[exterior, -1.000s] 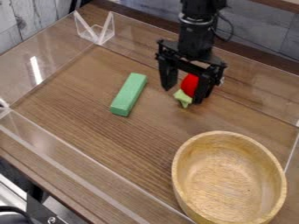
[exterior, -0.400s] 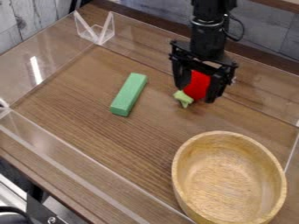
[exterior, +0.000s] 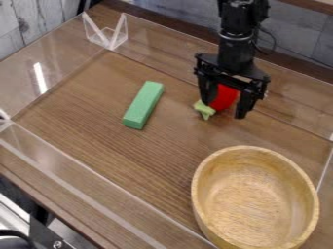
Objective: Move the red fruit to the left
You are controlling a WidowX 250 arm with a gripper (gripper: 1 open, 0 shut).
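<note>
The red fruit (exterior: 223, 97) is a small glossy red toy with a light-green leafy cap (exterior: 205, 109) at its lower left. It lies on the wooden table at the right of middle. My black gripper (exterior: 229, 101) hangs straight down over it. Its fingers stand on either side of the fruit, low at the table. The jaws look open around the fruit, not pressed on it. The fruit's left part is hidden behind the left finger.
A flat green rectangular block (exterior: 143, 104) lies left of the fruit. A wooden bowl (exterior: 255, 199) stands at the front right. Clear plastic walls (exterior: 39, 78) edge the table, with a clear stand (exterior: 104, 32) at the back left.
The gripper has shifted to the right across the frames, and the red fruit has stayed where it was. The green block and bowl stay put.
</note>
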